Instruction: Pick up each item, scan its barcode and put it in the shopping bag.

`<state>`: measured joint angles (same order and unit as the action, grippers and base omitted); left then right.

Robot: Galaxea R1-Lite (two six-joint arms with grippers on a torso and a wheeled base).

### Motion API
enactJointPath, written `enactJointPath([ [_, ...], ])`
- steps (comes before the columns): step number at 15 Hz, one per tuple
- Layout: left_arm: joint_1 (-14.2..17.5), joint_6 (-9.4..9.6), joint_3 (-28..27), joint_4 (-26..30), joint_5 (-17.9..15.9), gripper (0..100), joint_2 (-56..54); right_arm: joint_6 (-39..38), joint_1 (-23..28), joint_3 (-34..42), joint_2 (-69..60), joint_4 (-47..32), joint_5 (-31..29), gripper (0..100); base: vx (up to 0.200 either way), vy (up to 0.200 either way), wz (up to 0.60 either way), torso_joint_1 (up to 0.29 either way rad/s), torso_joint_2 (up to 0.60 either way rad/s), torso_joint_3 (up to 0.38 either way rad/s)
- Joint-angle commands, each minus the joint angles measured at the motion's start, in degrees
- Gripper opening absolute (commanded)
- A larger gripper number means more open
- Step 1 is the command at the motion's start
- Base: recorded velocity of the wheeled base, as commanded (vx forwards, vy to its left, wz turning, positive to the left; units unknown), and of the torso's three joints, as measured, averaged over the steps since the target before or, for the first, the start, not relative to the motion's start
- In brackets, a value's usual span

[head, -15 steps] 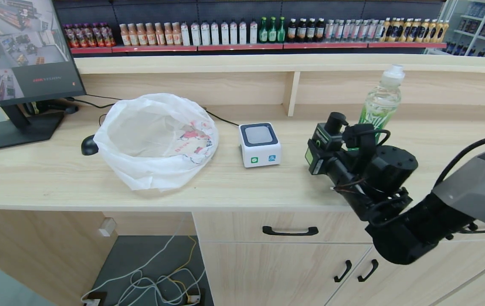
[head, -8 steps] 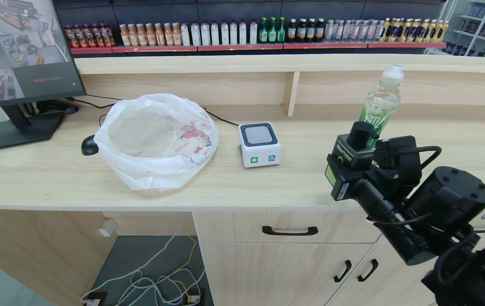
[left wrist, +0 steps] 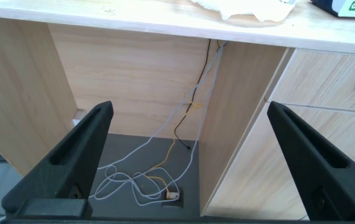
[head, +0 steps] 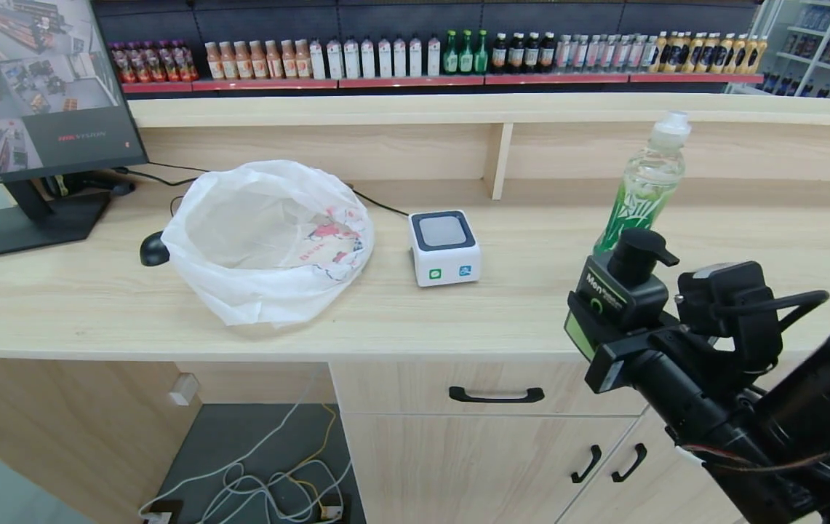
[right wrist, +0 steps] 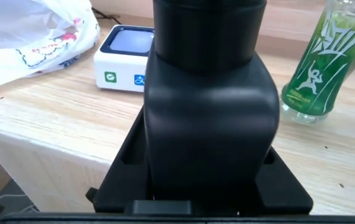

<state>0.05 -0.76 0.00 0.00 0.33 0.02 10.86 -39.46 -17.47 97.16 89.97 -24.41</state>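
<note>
My right gripper point(head: 622, 338) is shut on a black pump bottle point(head: 625, 280), holding it over the counter's front edge at the right. In the right wrist view the black bottle point(right wrist: 208, 106) sits between the fingers point(right wrist: 127, 168). A clear green-labelled drink bottle point(head: 644, 185) point(right wrist: 320, 62) stands upright on the counter just behind. The white scanner box point(head: 444, 247) point(right wrist: 127, 59) sits mid-counter, and the open white shopping bag point(head: 269, 233) point(right wrist: 28, 37) lies to its left. My left gripper point(left wrist: 189, 168) hangs open at about counter height, with nothing between its fingers.
A monitor point(head: 29, 87) and a black mouse point(head: 153, 249) stand at the counter's left end. A raised ledge point(head: 458, 109) runs along the back. Drawers with black handles point(head: 496, 397) are under the counter, and cables point(left wrist: 158, 180) lie on the floor in the open bay.
My right arm has drawn back toward the counter's front edge and to the right, carrying the black pump bottle away from the scanner. The green bottle now shows more fully.
</note>
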Motion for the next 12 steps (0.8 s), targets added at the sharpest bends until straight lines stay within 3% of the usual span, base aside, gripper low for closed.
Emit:
enactJointPath([
  [1,0.04,-0.04,0.0,0.0,0.02,100,-0.02,0.39,-1.41,2.09,-2.5,0.03,0.24,0,0.0,0.0,0.0,0.0,0.0,0.0],
  [5,0.04,-0.04,0.0,0.0,0.02,100,-0.02,5.13,-8.7,4.29,-4.7,0.03,0.24,0,0.0,0.0,0.0,0.0,0.0,0.0],
  [12,0.04,-0.04,0.0,0.0,0.02,100,-0.02,23.06,-19.43,-0.02,-5.14,0.03,0.15,0,0.0,0.0,0.0,0.0,0.0,0.0],
])
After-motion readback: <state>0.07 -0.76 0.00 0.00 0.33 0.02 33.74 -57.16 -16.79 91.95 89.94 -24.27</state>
